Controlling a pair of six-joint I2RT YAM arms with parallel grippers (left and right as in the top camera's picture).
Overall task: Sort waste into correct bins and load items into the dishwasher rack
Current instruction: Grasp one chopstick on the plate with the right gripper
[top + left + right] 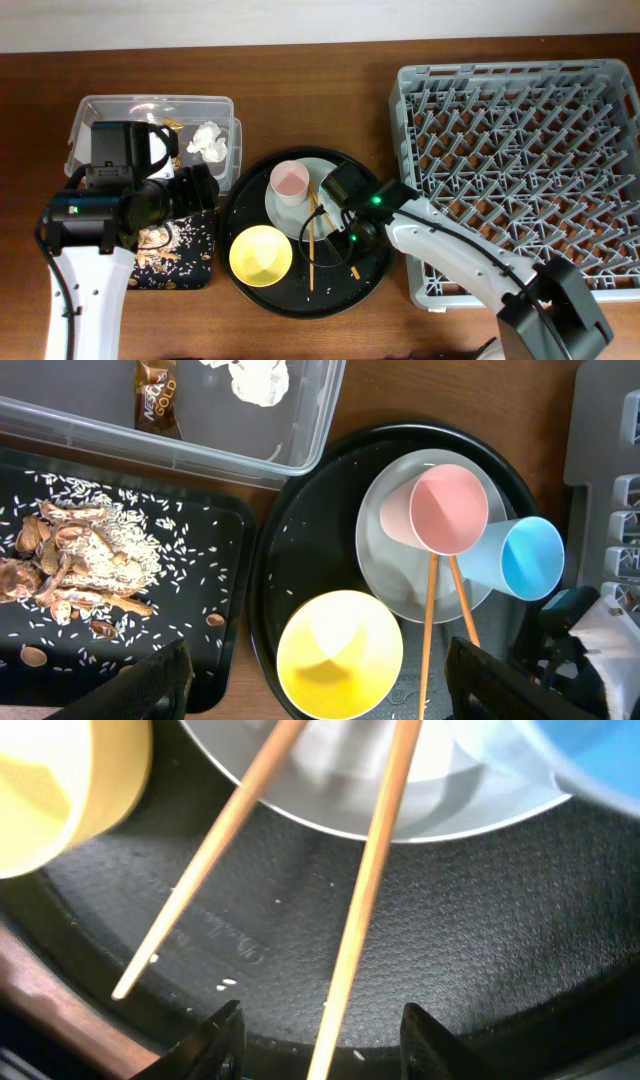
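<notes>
The clear tub (95, 110) holds the white napkin (208, 140) and the snack wrapper (158, 395). Food scraps (70, 555) and rice lie in the shallow black tray (215, 650). On the round black tray (300, 300) are the pink cup (290, 182), the blue cup (530, 557), the grey-green plate (395, 570), the yellow bowl (261, 255) and the chopsticks (312, 240). My left gripper (320, 695) is open above the shallow black tray. My right gripper (325, 1045) is open low over the round tray, with one chopstick (365, 890) between its fingers.
The dishwasher rack (530, 170) stands at the right, touching the round tray's side. My right arm (450, 245) reaches from the front right across the rack's corner. My left arm (100, 215) is over the shallow black tray.
</notes>
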